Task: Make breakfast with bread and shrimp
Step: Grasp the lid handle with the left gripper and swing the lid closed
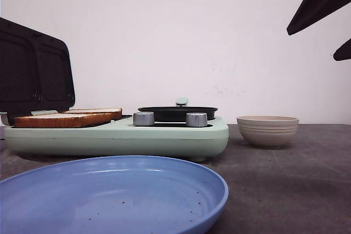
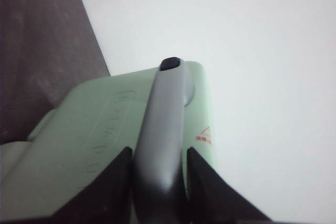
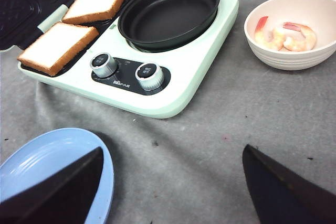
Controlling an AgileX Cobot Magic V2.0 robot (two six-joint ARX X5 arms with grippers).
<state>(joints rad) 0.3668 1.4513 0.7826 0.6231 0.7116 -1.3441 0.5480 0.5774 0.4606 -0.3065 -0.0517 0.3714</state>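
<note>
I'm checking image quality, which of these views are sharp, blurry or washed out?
Front view: blue plate close and slightly soft, wall bright. Left wrist view: blurred, the grey handle out of focus, background washed out white. Right wrist view: sharp and evenly lit, shrimp and bread clear.

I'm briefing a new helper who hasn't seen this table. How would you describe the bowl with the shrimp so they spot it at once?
Find the mint-green breakfast maker on the grey cloth. Just past its frying pan side stands a beige ribbed bowl holding pink-orange shrimp. Unlike the flat, empty blue plate, it is small, deep and pale.
</note>
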